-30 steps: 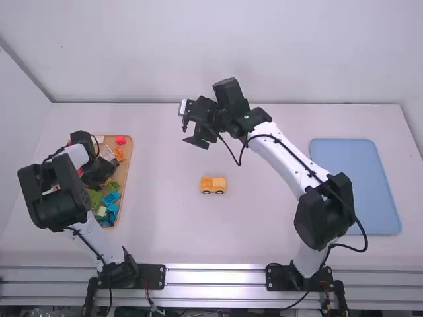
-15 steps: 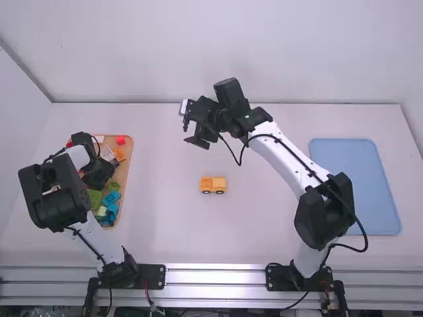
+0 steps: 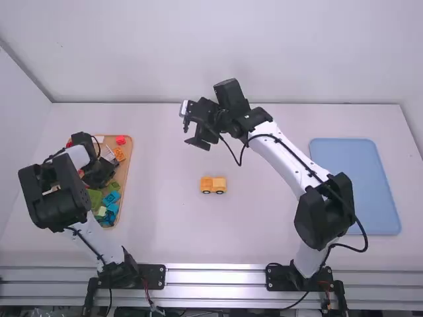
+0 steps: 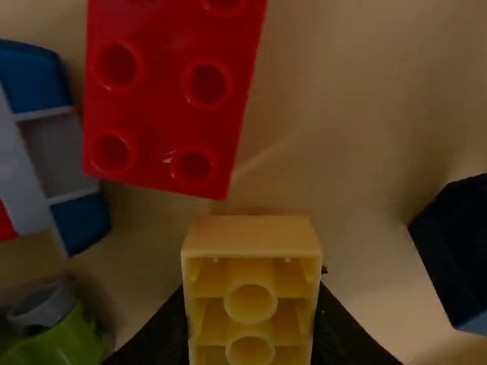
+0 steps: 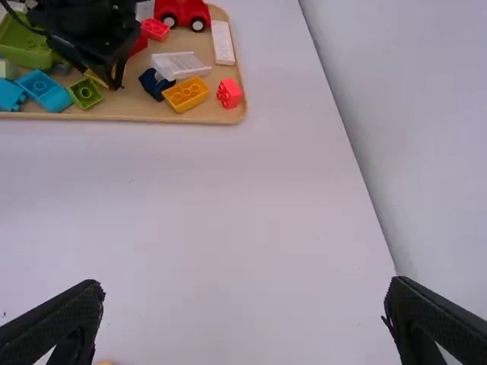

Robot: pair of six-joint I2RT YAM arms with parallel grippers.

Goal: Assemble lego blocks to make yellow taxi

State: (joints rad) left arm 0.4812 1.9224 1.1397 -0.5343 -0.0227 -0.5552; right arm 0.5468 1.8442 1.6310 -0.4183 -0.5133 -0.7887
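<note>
The left gripper [image 3: 99, 177] is low over the wooden tray [image 3: 129, 153] on the left side of the table [image 3: 165, 228], pinching a yellow block [image 4: 251, 293] between its fingers. The block's hollow underside, with its round tubes, faces the left wrist camera. In that view a red block [image 4: 171, 99] with studs lies near the yellow one, a blue and grey piece [image 4: 53, 144] lies beside the red, and a green piece [image 4: 57, 334] and a dark blue piece [image 4: 456, 255] lie farther apart. The part-built yellow taxi [image 3: 213, 185] stands on its wheels near the middle of the table, apart from both grippers. The right gripper [image 3: 199, 136] is above the table beyond the taxi, its fingers spread wide with nothing between them. In the right wrist view, the tray also holds a red car [image 5: 181, 13], a long white block [image 5: 223, 42], a white ridged piece [image 5: 179, 65], an orange block [image 5: 186, 94], a small red block [image 5: 229, 93], a small green block [image 5: 84, 93] and a few light blue blocks [image 5: 46, 91]. A flat blue mat [image 3: 357, 188] lies on the right side of the table.
</note>
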